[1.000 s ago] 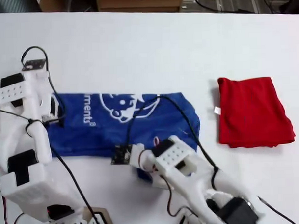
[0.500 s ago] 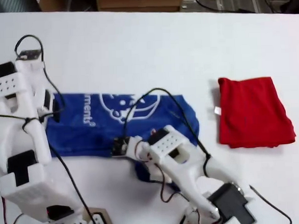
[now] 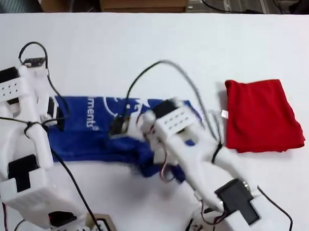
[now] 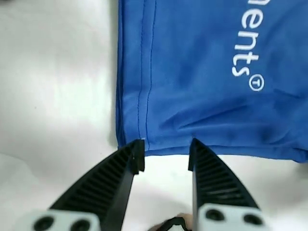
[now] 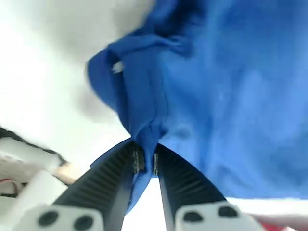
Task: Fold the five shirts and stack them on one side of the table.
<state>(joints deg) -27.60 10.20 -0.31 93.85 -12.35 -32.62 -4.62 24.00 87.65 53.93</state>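
A blue shirt [image 3: 91,135] with white print lies folded into a long strip left of the table's middle. My right gripper [image 3: 136,134] is over its right half, shut on a bunch of its blue fabric [image 5: 144,139] and holding that part up off the table. My left gripper [image 3: 57,118] is at the strip's left end. Its fingers are open [image 4: 166,153], with the tips at the hem of the blue shirt [image 4: 202,72] and nothing between them. A red shirt [image 3: 261,114] lies folded at the right side of the table.
The white table [image 3: 142,50] is bare along its far half and between the two shirts. Black cables [image 3: 158,70] loop up from both arms. The arm bases stand at the near edge, and furniture shows beyond the far edge.
My right gripper has moved from the shirt's near edge toward the far side, dragging the gripped fabric with it and bunching the right half. The left arm shifted only slightly.
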